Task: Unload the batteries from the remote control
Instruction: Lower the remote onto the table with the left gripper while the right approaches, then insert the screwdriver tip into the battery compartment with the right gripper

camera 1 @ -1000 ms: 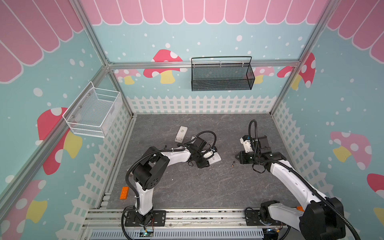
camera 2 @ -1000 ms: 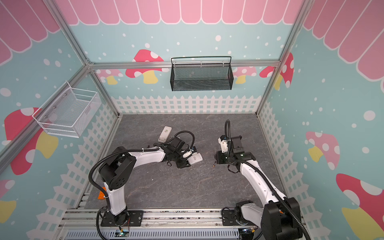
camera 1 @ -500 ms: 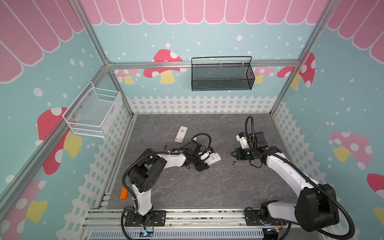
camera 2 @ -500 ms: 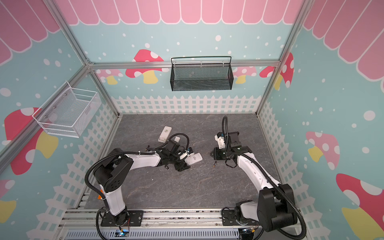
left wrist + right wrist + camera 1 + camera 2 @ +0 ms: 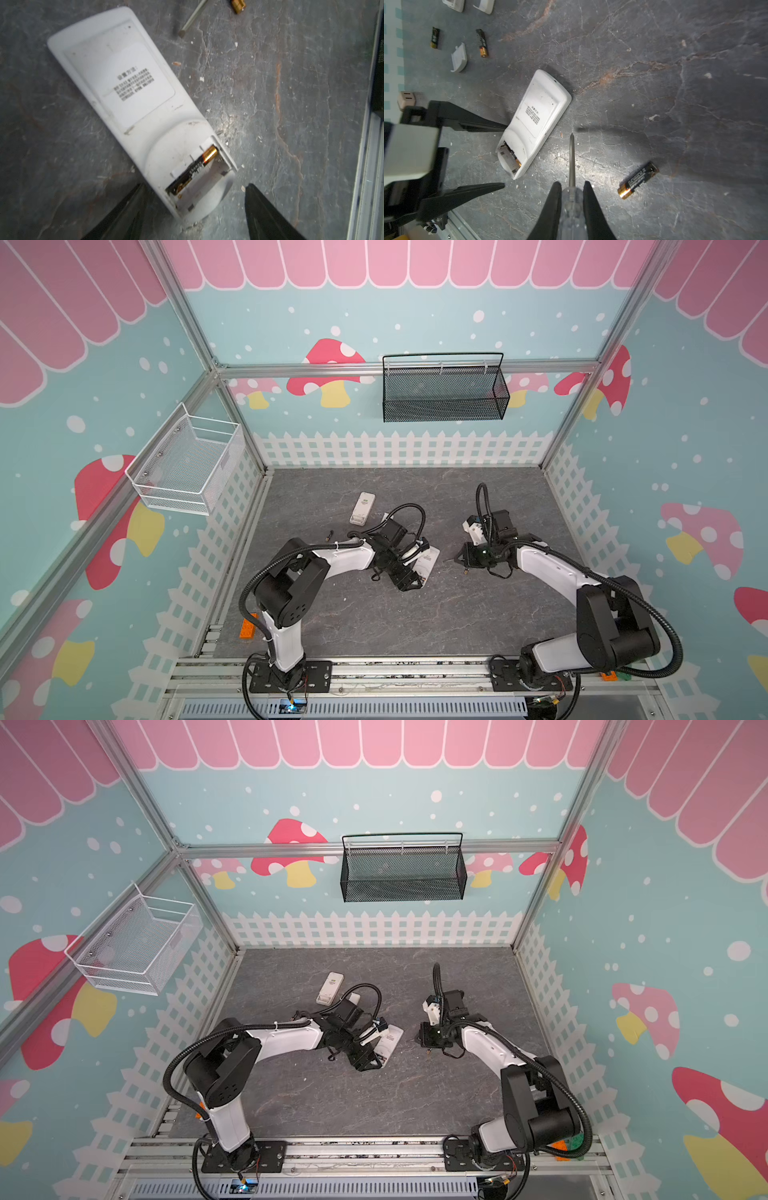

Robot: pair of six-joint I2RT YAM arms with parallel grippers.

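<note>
Holding, right hand (image 5: 572, 184): jaws clamped together on the clear plastic handle of the screwdriver (image 5: 572, 158). The thin steel shaft runs forward, and its tip is near the remote but apart from it.
Left hand (image 5: 195, 186): jaws wide apart, nothing held. The two black tapered fingers stand on either side of the remote's open end. One tip sits close against the remote's side; contact cannot be told.
Remote (image 5: 135, 83): white matt plastic, long with rounded corners, lying face down. It has a printed label on its back and an uncovered compartment at one end. In a top view it sits at mid-frame (image 5: 430, 562).
Seated battery (image 5: 195, 168): slim black cylinder with a coppery end, lying in one slot of that compartment.
Loose battery (image 5: 637, 179): same make, flat on the counter just beside the right hand.
Two more batteries (image 5: 483, 42) (image 5: 435, 37): on the counter, well apart from the remote, with a small curved white cover (image 5: 459, 58) between them.
Second remote (image 5: 362, 508): white, above and left of mid-frame in a top view.
Counter (image 5: 415, 622): dark grey, stone-veined, with pale specks.
</note>
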